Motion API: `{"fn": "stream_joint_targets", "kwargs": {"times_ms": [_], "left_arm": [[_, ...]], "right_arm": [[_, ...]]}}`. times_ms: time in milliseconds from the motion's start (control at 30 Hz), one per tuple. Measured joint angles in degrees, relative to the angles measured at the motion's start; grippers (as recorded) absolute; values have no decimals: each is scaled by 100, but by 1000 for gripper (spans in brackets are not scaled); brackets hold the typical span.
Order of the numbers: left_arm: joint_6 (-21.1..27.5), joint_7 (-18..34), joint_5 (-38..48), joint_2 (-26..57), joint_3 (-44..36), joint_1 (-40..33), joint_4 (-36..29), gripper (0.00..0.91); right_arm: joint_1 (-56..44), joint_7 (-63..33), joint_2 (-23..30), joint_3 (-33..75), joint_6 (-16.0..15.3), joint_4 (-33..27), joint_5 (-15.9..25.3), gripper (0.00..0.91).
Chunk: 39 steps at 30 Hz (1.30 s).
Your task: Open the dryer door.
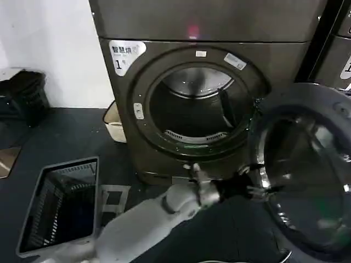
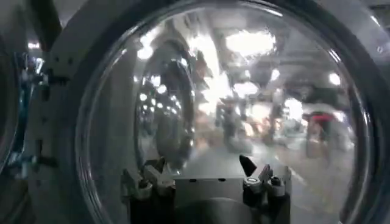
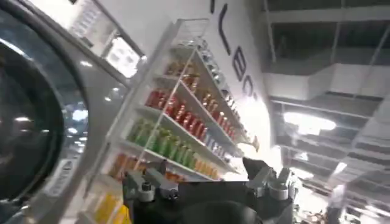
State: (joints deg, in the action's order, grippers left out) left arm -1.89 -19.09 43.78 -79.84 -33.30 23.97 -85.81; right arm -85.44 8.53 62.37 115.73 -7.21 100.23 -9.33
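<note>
In front of the glass bowl of the swung-open dryer door [image 1: 307,170], head view: left tool [image 1: 256,186], dark, on a pale grey jointed arm reaching from lower left. Fingers are in front of the door's glass bowl; whether they touch it cannot be told. Left wrist view: the same tool [image 2: 204,182], fingers [image 2: 141,182] spread apart, pale grey with black tips, pointing at the door's glass bowl [image 2: 244,91], which is convex, glossy and scattered with reflected lights inside a grey ring.

Right tool [image 3: 207,182], right wrist view: fingers spread wide, holding nothing, aimed past a chrome-ringed machine front toward shelving [image 3: 177,128] stocked with coloured bottles.

Dryer door: large, round, tinted glass, wide rim, hanging open to the right of the opening.

Dryer [image 1: 164,71]: dark bronze-grey metal, box-shaped, white "1" sticker [image 1: 125,55] at upper left, small pink light [image 1: 192,28] above. Round opening exposes a shiny perforated drum [image 1: 197,104].

Floor items, head view: grey rectangular slatted basket [image 1: 60,205] at lower left; pale tub [image 1: 114,123] just beside the dryer's left side.
</note>
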Motion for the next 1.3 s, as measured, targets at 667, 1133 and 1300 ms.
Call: {"fn": "stream_joint_targets", "kwargs": {"times_ms": [667,1133,1300], "left_arm": [[-200,187,-366,-1236,-95,-269,1139,907],[-904,263,-621,-1233,-205,-208,797,907],[-1833,328,-987,-555,-269,-66,430,907]], "right_arm": [[-221,90,-102,326,68,-68,-323,907],[-331,350,-81,446,55,-63,-384,907],[-391,406,-143,551,79,-162,-388,907]]}}
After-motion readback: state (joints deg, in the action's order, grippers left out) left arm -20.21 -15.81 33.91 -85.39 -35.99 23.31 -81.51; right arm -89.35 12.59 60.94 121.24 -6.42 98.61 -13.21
